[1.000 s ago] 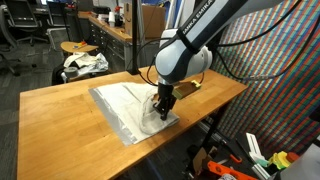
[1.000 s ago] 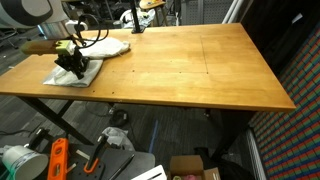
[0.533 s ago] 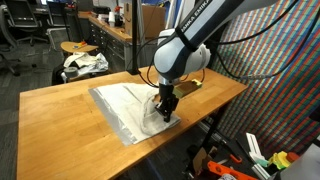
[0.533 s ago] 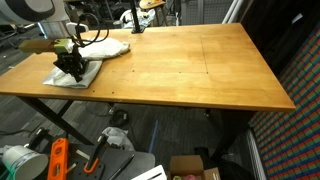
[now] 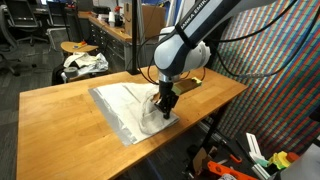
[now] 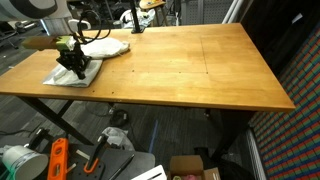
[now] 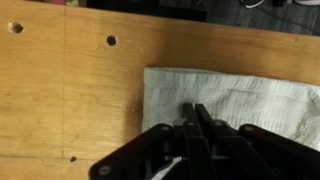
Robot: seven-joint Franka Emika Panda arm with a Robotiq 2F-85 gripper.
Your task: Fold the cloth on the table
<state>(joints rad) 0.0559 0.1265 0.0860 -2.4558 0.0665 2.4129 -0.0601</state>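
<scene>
Cloth [image 5: 125, 103] [image 6: 104, 47] [image 7: 250, 100]: thin white to pale-grey sheet, wrinkled, roughly rectangular. Lies on the worktop [image 5: 55, 120] [image 6: 200, 70] [image 7: 60, 90]; centre of the frame in an exterior view, upper left of the frame in the other. Mostly spread flat, gathered into creases at the lower right corner in the centre-frame view. In the wrist view one straight edge and a corner show against bare wood, right of centre.

Jaws: together, nipped on a small pinch of the sheet near that creased corner; the fabric rises slightly at the pinch.

Arm [image 5: 185, 45]: white and black, comes down from the upper right of the frame and covers part of the sheet's far edge.

Worktop: light-brown wood grain, dark legs; two small round holes [image 7: 111, 41] in the upper left of the wrist view.

Surroundings: round wooden stool [image 5: 72, 47], upper left of the frame, with a white bundle with dark patches [image 5: 88, 63] just below it. Multicoloured patterned panel [image 5: 275, 90], right of the frame.

Containers: cardboard box [image 6: 188, 166] on the floor, bottom centre of the frame; contents cannot be told. Orange tool [image 6: 57, 160], lower left.
</scene>
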